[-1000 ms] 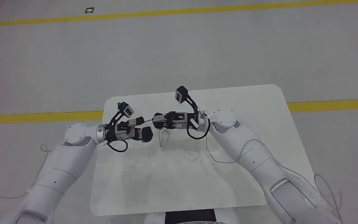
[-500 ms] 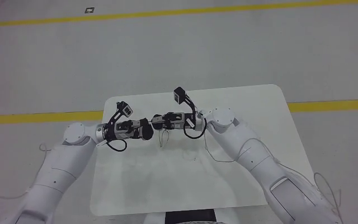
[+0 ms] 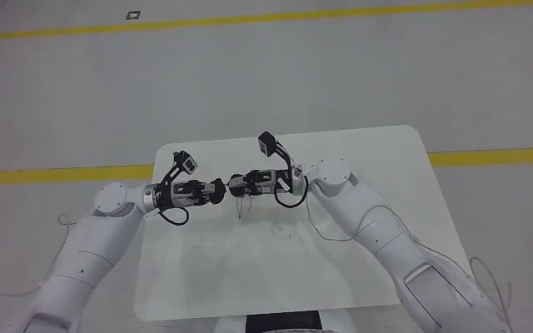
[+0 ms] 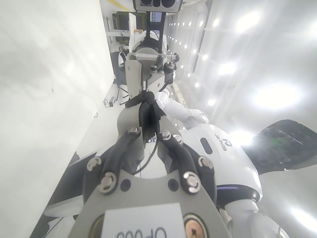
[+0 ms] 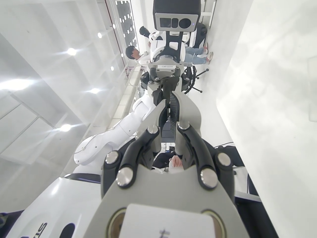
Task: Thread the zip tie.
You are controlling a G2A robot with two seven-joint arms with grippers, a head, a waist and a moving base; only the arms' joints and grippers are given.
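Both arms meet tip to tip above the middle of the white table [image 3: 375, 166]. My left gripper [image 3: 220, 191] and right gripper [image 3: 235, 184] almost touch. The zip tie [image 3: 242, 206] is a thin dark strap whose loop hangs just below the right gripper. In the left wrist view my left gripper [image 4: 146, 108] is shut, with the thin strap [image 4: 151, 151] running back between its fingers, and the right gripper [image 4: 145, 85] faces it closely. In the right wrist view my right gripper [image 5: 169, 102] is shut on the ridged black strap [image 5: 173, 111], directly facing the left gripper [image 5: 166, 81].
A thin cable [image 3: 321, 233] lies on the table beside the right arm. Yellow floor lines [image 3: 250, 18] run beyond the table's far edge. Bare tabletop lies in front of and to the right of the grippers.
My left gripper has gone from open to shut. The right gripper has shifted slightly left and down. The zip tie loop still hangs under it.
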